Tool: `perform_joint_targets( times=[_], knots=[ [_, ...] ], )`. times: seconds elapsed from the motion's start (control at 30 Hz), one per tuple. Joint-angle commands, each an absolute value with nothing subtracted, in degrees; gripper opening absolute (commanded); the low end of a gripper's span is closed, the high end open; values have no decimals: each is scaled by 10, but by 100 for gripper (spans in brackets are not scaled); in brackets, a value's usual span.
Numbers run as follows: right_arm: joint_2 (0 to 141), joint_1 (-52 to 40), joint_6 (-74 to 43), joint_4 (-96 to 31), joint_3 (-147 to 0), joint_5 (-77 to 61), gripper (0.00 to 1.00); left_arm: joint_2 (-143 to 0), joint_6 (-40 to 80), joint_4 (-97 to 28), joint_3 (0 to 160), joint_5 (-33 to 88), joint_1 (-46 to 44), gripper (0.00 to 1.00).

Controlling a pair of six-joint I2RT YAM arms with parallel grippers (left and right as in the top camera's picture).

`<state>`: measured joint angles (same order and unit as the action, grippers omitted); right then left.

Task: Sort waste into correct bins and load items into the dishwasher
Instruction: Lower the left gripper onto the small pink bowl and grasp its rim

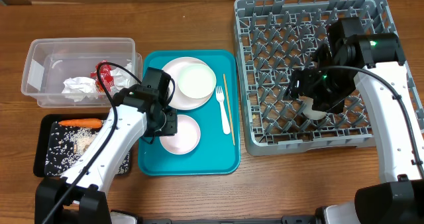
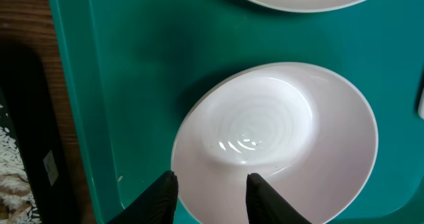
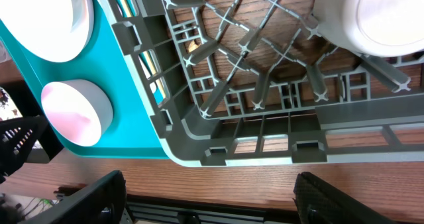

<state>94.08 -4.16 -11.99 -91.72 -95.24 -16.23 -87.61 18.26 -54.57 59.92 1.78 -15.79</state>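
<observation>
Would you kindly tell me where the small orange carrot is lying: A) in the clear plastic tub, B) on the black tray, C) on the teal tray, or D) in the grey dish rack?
B: the carrot lies on the black tray, next to the rice scraps.

1. A flat teal tray (image 1: 213, 156) lies directly under the left jaws and spreads ahead of them and to both sides. From the right jaws it sits off to the left.
2. The wood-grain bench (image 1: 199, 18) shows bare just ahead of the right jaws, between them.
</observation>
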Motion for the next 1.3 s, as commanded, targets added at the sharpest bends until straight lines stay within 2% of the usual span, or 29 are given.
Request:
perform_joint_targets(
  times=[0.0, 0.17, 0.97, 1.07, 1.13, 1.27],
  knots=[
    [938, -45, -117, -916, -956, -159, 84, -878, 178, -553, 609, 2, -162, 36],
    [938, -45, -117, -916, -956, -159, 84, -878, 178, -567, 608, -44, -162, 36],
    [938, -45, -117, -907, -937, -151, 84, -879, 185, -484, 512, -12, -162, 36],
    [938, -45, -117, -905, -934, -151, 84, -879, 185, -478, 509, -13, -162, 31],
    [938, -45, -117, -904, -934, -151, 84, -879, 185, -475, 509, -12, -162, 23],
    [938, -45, -117, -903, -934, -151, 84, -879, 185, -471, 509, -13, -162, 22]
  ],
)
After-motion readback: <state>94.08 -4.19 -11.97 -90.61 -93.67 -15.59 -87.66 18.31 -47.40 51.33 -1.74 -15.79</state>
